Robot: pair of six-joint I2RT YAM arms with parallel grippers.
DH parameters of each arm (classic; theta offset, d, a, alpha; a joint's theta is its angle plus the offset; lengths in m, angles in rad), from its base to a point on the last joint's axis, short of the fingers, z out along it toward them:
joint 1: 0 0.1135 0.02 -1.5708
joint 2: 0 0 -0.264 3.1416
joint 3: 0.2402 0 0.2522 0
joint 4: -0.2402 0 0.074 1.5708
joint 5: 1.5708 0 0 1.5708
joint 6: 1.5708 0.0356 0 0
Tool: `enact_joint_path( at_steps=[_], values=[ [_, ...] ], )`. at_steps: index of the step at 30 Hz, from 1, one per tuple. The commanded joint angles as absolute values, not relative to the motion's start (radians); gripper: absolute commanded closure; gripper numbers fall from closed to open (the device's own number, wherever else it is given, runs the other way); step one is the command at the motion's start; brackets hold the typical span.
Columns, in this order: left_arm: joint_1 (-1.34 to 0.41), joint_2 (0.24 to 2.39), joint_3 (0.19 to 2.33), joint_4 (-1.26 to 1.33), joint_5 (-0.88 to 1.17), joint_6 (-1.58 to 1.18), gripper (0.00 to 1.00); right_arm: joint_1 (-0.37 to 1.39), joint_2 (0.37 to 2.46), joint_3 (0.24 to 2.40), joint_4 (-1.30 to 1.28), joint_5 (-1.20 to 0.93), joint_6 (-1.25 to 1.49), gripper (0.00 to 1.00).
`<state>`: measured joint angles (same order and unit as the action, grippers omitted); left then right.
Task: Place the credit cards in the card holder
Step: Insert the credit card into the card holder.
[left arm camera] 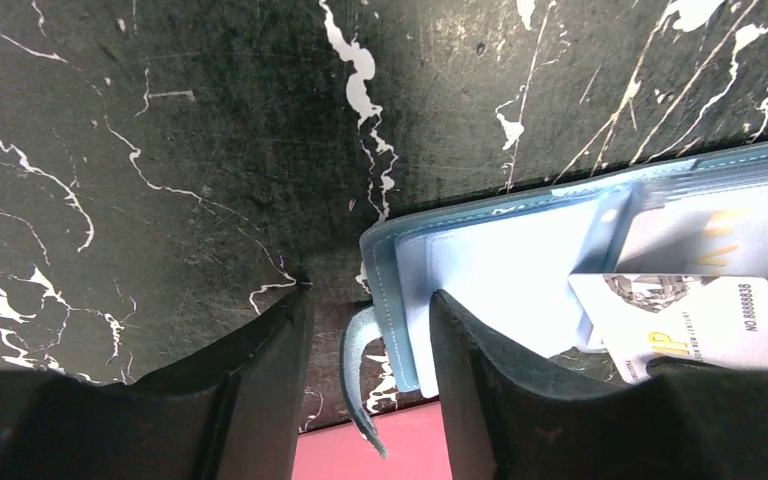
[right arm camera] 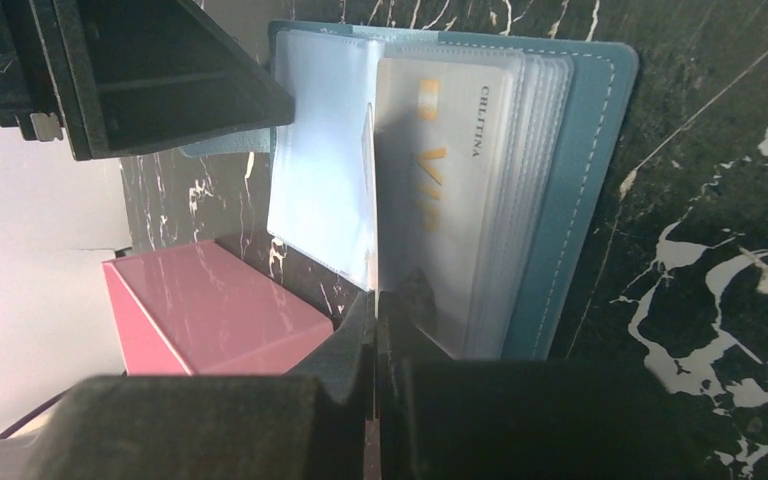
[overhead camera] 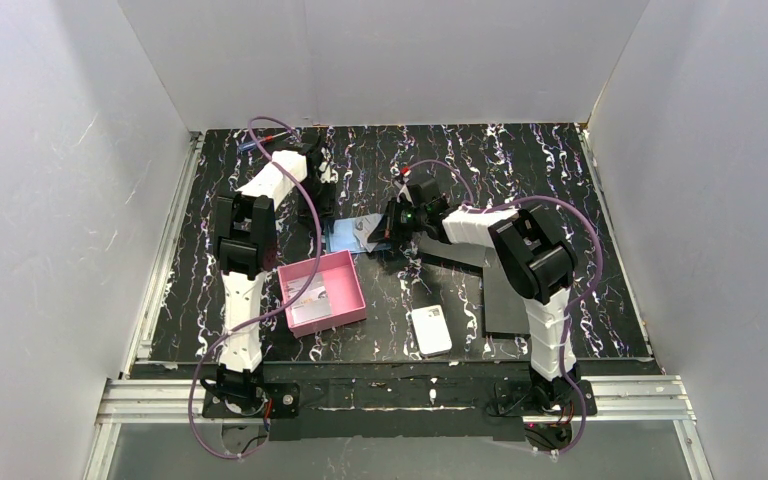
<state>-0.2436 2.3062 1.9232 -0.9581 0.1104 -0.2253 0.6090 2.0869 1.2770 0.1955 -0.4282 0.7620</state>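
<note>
Your right gripper (right arm camera: 375,335) was clenched on a card (left arm camera: 688,320), pinched at one short edge, with the card's free end at the clear sleeves (right arm camera: 520,200) of the holder (right arm camera: 585,160); I could not tell whether it had entered one. The holder lay open on the table (overhead camera: 560,180), the pink tray (overhead camera: 322,290) just beside it. Your left gripper (left arm camera: 368,310) stood with jaws apart astride the holder's outer edge and strap (left arm camera: 355,370), not pinching as far as I could see. I judged the card light, thin, springy and slick, wanting a firm edge hold and a straight feed. The holder looked soft and light, likely to slide; its cover edge seemed the place to pin it.
</note>
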Motion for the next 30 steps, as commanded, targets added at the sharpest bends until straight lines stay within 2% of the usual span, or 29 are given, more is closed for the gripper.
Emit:
enact_joint_path(
  at_steps=[1, 15, 22, 25, 26, 27, 28, 30],
  values=[
    [-0.238, 2.315, 1.899, -0.993, 0.077, -0.22, 0.58, 0.614, 2.077, 1.285, 0.168, -0.395, 0.77, 0.99],
    [-0.25, 2.307, 1.873, -0.974, 0.106, -0.215, 0.7, 0.628, 2.171, 1.305, 0.361, -0.376, 0.848, 0.99],
    [-0.256, 2.296, 1.855, -0.967, 0.124, -0.215, 0.76, 0.68, 2.196, 1.168, 0.668, -0.222, 0.952, 0.99],
    [-0.255, 2.292, 1.846, -0.964, 0.114, -0.212, 0.77, 0.697, 2.176, 1.157, 0.659, -0.202, 0.925, 0.87],
    [-0.256, 2.29, 1.84, -0.963, 0.112, -0.21, 0.77, 0.689, 2.152, 1.16, 0.597, -0.207, 0.887, 0.8],
    [-0.256, 2.289, 1.834, -0.96, 0.111, -0.209, 0.78, 0.668, 2.103, 1.175, 0.459, -0.237, 0.806, 0.64],
    [-0.255, 2.29, 1.834, -0.958, 0.111, -0.208, 0.78, 0.666, 2.094, 1.189, 0.418, -0.241, 0.778, 0.58],
    [-0.256, 2.289, 1.833, -0.959, 0.113, -0.208, 0.78, 0.666, 2.09, 1.214, 0.364, -0.257, 0.742, 0.53]
  ],
)
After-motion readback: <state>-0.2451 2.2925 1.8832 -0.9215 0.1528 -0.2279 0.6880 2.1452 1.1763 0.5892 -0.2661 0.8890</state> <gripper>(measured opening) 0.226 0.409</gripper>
